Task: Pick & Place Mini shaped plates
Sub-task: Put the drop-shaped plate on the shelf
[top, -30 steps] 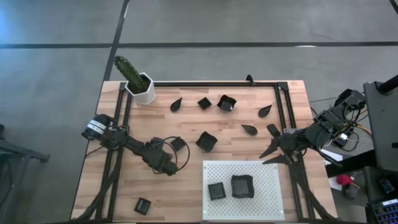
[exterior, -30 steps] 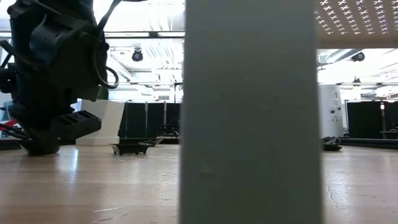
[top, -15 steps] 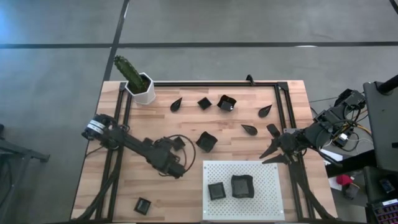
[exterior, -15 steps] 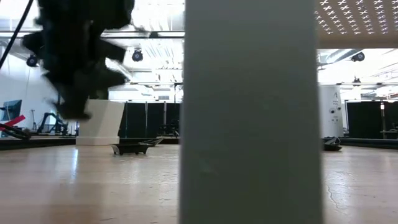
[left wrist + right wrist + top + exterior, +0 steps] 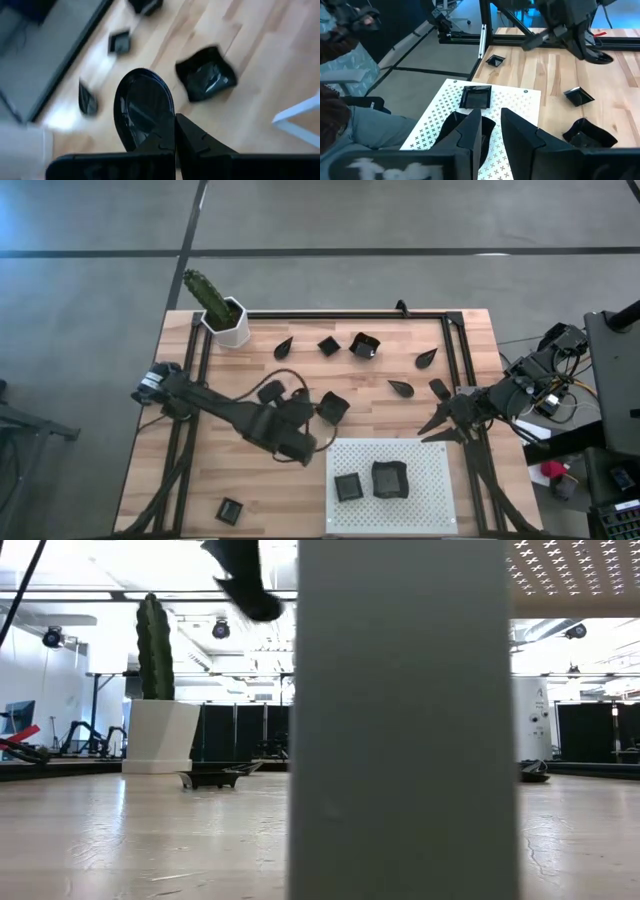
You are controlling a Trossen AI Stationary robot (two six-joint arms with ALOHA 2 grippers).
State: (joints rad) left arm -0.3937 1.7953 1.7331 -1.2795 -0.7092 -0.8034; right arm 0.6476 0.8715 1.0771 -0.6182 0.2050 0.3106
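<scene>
One teardrop plate [image 5: 144,114] sits pinched by its rim between the left gripper [image 5: 175,131] jaws, lifted over the table [image 5: 190,480] at ten o'clock of the white board [image 5: 430,480]. Right gripper [image 5: 437,427], at one o'clock, is parted and holds nothing.

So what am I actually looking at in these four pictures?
Two robot arms work at a wooden table. One camera looks down from above, one sits at table height, and one rides on each wrist. Small dark plates lie scattered on the wood; two sit on a white perforated board, and a potted cactus stands in a corner. The left gripper is shut on a teardrop-shaped plate held above the table. The right gripper waits by the board's edge, fingers slightly apart, holding nothing.
</scene>
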